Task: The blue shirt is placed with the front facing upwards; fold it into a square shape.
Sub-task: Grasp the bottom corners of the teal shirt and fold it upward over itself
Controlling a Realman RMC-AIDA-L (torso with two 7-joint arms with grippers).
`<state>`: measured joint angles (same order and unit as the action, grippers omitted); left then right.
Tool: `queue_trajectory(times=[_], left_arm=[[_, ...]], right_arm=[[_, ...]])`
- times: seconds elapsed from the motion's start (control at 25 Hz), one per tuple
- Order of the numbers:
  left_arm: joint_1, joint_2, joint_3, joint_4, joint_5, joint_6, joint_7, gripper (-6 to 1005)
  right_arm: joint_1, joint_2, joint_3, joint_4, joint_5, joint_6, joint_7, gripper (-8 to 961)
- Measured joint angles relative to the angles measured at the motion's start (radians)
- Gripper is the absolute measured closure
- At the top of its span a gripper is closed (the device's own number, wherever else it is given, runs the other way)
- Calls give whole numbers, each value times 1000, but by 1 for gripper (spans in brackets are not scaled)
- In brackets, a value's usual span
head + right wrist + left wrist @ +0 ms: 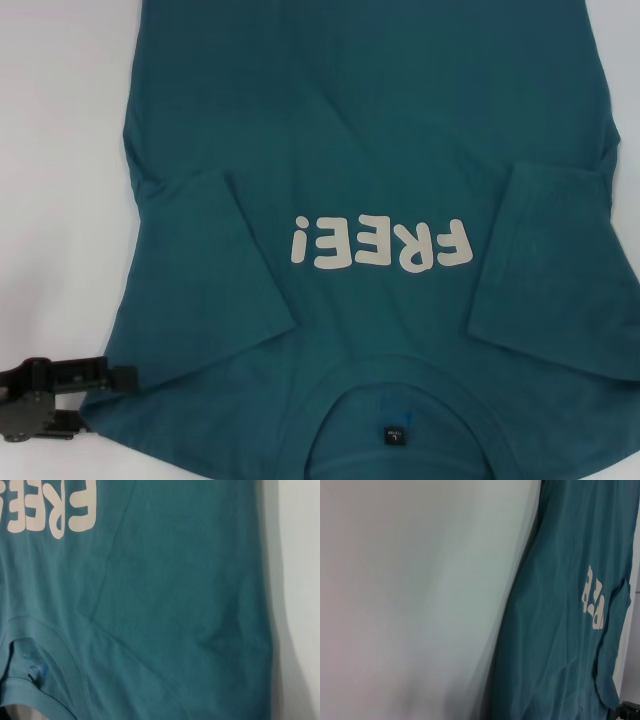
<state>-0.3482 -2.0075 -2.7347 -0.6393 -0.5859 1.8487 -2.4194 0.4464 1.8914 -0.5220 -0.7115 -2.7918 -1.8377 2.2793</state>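
Observation:
The blue shirt (380,140) lies flat on the white table, front up, with the pale "FREE!" lettering (382,244) upside down to me and the collar with its small black neck tag (393,435) nearest me. Both short sleeves are folded inward over the chest, the left sleeve (200,265) and the right sleeve (560,270). My left gripper (118,380) is low at the near left, its black body right beside the shirt's shoulder edge. The left wrist view shows the shirt's side edge (560,630). The right wrist view looks down on the shirt (175,595) near the collar. My right gripper is out of view.
Bare white table (55,150) shows to the left of the shirt and a strip of the table (628,100) to its right. The shirt runs past the far and near edges of the head view.

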Motion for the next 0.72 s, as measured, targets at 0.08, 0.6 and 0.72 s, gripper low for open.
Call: queue_trajectory(times=[0.08,0.6,0.72], left_arm=[[-3,-2,4,3,-2,-2,-4,71],[-7,-27,10,-34,5,-10,-15,260],[-5,-25,10,-32,5,-10,-11,368]], right_arm=[[0,0,0,0,0,0,-1,928],[2,0,2,0,2,0,-7,929],[2,0,2,1,2,0,-8,929]])
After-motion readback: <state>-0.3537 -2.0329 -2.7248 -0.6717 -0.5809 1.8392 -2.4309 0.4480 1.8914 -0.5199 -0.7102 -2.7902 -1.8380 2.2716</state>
